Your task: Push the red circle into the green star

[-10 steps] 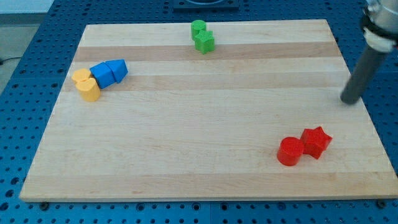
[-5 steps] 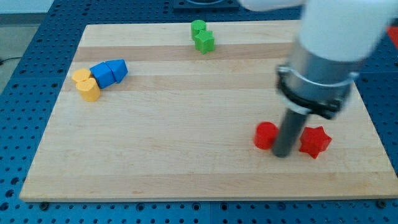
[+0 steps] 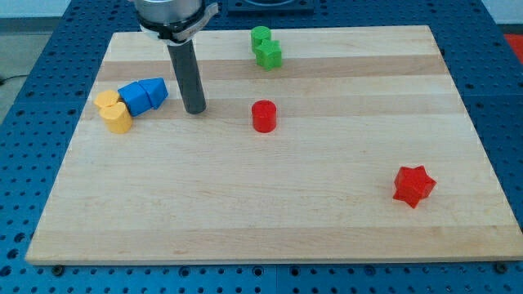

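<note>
The red circle stands near the board's middle, below the green star, with a clear gap between them. A green round block touches the star at its upper left. My tip rests on the board to the left of the red circle, apart from it, and just right of the blue blocks.
Two blue blocks and two yellow blocks cluster at the view's left. A red star sits at the lower right. The wooden board lies on a blue perforated table.
The red circle has moved from beside the red star, up and left to the board's middle. My tip swept from the right edge, past the red blocks, to the left near the blue blocks.
</note>
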Controlling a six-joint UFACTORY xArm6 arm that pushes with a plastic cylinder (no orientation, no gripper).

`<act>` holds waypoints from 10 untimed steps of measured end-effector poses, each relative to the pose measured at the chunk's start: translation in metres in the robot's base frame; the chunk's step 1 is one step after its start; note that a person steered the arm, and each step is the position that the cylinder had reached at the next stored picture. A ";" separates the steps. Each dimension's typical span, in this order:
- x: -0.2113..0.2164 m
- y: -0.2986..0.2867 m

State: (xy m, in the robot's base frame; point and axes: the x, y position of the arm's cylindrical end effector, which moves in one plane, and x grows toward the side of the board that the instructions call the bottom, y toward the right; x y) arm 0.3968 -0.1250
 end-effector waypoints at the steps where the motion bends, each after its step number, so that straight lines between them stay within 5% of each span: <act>1: 0.058 0.030; 2: 0.052 0.087; 4: -0.033 0.093; 7: 0.070 0.113; 9: -0.049 0.111; 10: -0.060 0.128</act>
State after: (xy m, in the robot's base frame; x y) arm 0.3372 0.0028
